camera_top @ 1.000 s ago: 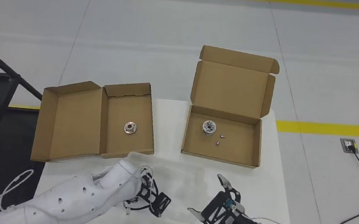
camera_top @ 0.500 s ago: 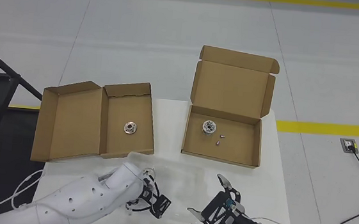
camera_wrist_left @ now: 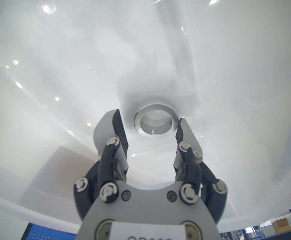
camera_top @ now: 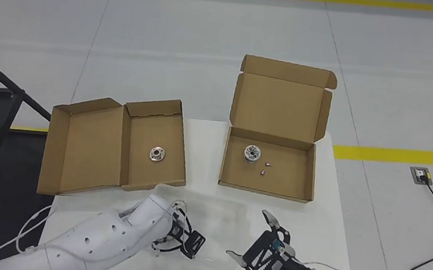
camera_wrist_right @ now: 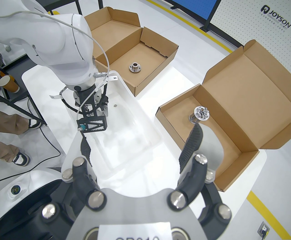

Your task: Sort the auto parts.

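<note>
A silver metal ring (camera_wrist_left: 156, 122) lies on the floor of the clear plastic bin (camera_top: 222, 205). My left gripper (camera_wrist_left: 149, 126) is down inside the bin, open, with a fingertip on either side of the ring. The right wrist view has the same left gripper (camera_wrist_right: 94, 120) over the bin (camera_wrist_right: 145, 134), near a small dark part (camera_wrist_right: 115, 105). My right gripper (camera_wrist_right: 139, 134) hangs open and holds nothing, above the bin's near end (camera_top: 257, 251). The left cardboard box (camera_top: 135, 139) holds a flanged hub (camera_top: 157, 155). A round machined part (camera_top: 252, 153) and two small screws (camera_top: 265, 169) lie in the right box (camera_top: 290, 184).
Both boxes stand open with their lids folded back, at the far side of the white table (camera_top: 329, 215). The bin sits between them and the table's front edge. A paper cup (camera_wrist_right: 8, 83) stands on a dark stand beside the table.
The left arm has shifted slightly over the bin. The right arm and the parts in the boxes have not moved.
</note>
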